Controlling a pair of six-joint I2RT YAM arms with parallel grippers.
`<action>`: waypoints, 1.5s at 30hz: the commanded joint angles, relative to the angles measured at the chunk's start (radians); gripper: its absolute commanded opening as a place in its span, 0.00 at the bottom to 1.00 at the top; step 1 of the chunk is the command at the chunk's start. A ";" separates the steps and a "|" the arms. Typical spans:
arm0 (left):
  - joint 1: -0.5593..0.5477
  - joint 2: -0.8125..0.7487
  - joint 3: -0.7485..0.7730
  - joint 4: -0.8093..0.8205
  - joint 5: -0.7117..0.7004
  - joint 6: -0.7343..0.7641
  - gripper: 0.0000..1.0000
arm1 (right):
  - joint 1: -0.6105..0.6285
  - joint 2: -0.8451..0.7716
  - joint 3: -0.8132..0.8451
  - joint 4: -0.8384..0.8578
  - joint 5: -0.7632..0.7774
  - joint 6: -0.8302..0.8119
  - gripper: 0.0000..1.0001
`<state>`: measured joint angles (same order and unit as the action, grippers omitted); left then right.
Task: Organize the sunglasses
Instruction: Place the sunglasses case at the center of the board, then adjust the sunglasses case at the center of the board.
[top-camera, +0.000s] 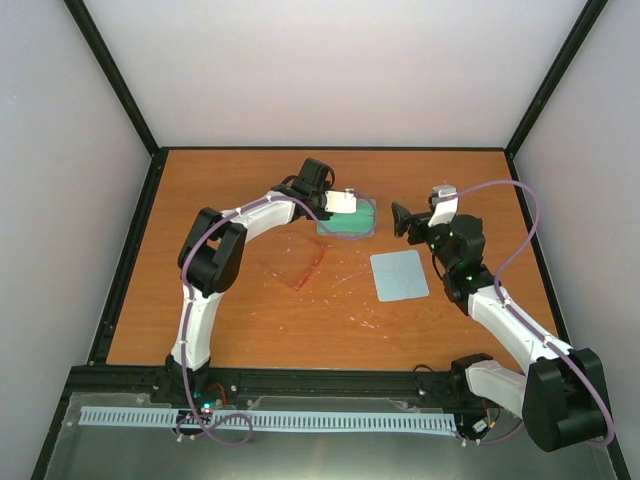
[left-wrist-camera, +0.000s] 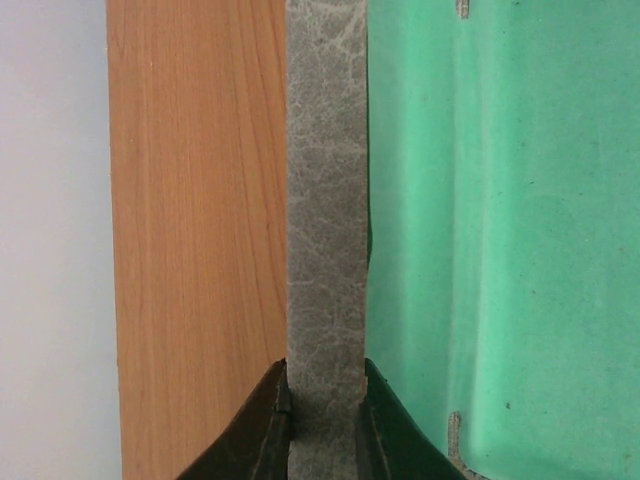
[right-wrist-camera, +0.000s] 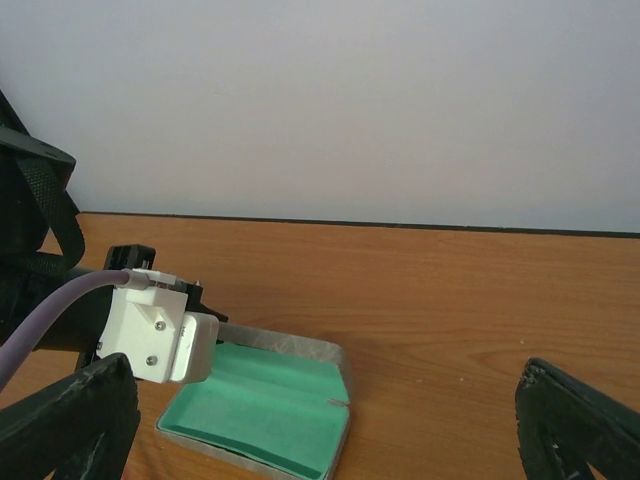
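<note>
Clamping the case (left-wrist-camera: 327, 200) edge in my left gripper (left-wrist-camera: 327, 395), right gripper (top-camera: 401, 222) gaping, I see the sunglasses (top-camera: 298, 268) lying base-side, nearer left.

- Flat orange-brown wood-grain table (top-camera: 240, 330), evenly lit, with only soft shadows.
- Behind the table: plain pale white back wall (top-camera: 330, 70).
- Left and right of the table: matching pale side walls (top-camera: 50, 250), joined to the back wall at slanting black corner posts (top-camera: 110, 70).
- Around the table's edges: thin black border (top-camera: 130, 260).
- Along the table's near edge: black rail (top-camera: 330, 378), then long white slotted strip (top-camera: 330, 421) on grey metal sheet (top-camera: 330, 455).
</note>
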<state>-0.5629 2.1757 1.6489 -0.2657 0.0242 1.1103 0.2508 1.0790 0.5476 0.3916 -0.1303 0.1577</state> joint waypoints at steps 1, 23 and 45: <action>-0.008 -0.011 -0.014 0.069 0.011 0.009 0.16 | -0.007 -0.020 -0.009 -0.013 0.016 -0.015 1.00; -0.006 -0.097 0.128 0.026 0.005 -0.287 0.76 | -0.079 0.060 0.243 -0.452 0.304 0.072 1.00; -0.005 -0.219 0.093 -0.104 0.197 -0.633 0.47 | -0.117 0.451 0.577 -0.823 -0.235 -0.025 0.40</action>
<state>-0.5659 1.9491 1.7477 -0.3756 0.2451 0.4973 0.0917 1.5177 1.0698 -0.5369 -0.3012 0.1276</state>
